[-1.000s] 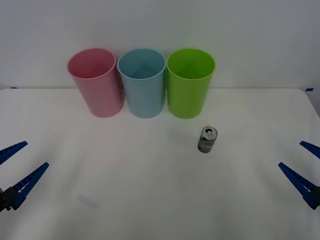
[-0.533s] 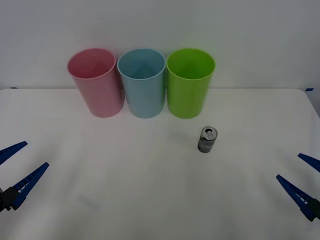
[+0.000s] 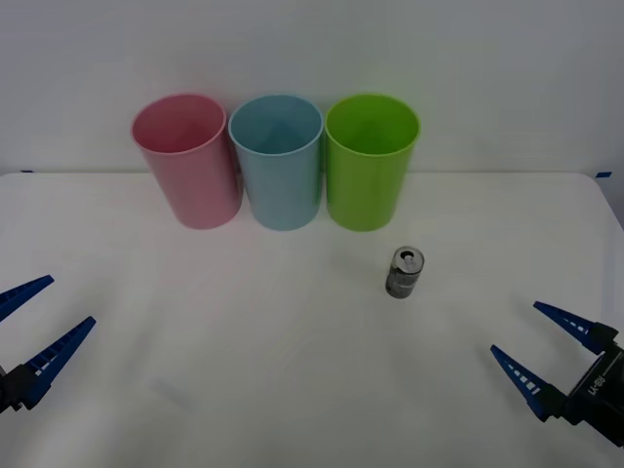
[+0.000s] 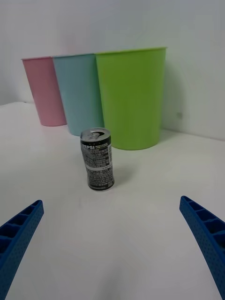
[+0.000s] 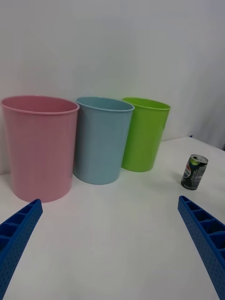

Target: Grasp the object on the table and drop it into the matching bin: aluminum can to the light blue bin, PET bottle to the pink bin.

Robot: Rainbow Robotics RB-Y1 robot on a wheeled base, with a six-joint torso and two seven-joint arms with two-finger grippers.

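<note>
Can (image 3: pixel 405 272) stands upright on table (image 3: pixel 292 390) — label legible from right wrist; both grippers' jaws apart.

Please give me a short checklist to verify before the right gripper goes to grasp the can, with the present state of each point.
1. Aluminum can stands upright on the table: ok.
2. Right gripper fingers spread open: ok.
3. Right gripper aimed at the can, which sits between its fingers in the right wrist view: ok.
4. Nothing lies between the right gripper and the can: ok.
5. Light blue bin upright, mouth open, between the pink bin and the lime green bin: ok.
6. Left gripper open, at the near left, far from the can: ok.
</note>
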